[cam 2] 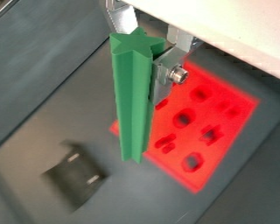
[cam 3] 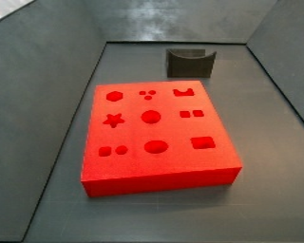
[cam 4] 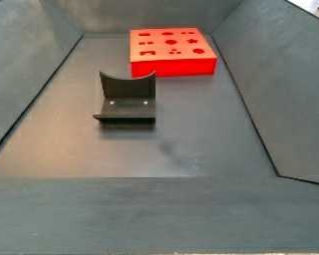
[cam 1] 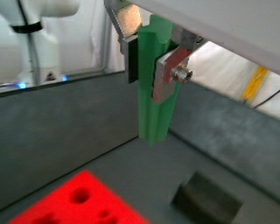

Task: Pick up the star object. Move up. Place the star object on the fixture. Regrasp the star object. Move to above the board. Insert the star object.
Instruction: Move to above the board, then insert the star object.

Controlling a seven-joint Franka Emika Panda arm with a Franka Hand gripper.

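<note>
In both wrist views my gripper [cam 1: 152,61] is shut on the star object [cam 1: 154,87], a bright green peg with a star-shaped end [cam 2: 132,92], held upright high above the floor. The silver fingers [cam 2: 168,74] clamp its upper part. The red board [cam 3: 155,133] with its shaped cut-outs lies on the floor and also shows below the peg in the wrist views [cam 2: 201,122]. The fixture [cam 4: 125,98], a dark block with a curved notch, stands apart from the board; it shows in a wrist view too [cam 2: 74,175]. The gripper and peg are out of both side views.
Grey bin walls [cam 3: 41,85] enclose the floor on all sides. A yellow cable [cam 1: 257,83] and white robot parts [cam 1: 38,35] lie outside the bin wall in a wrist view.
</note>
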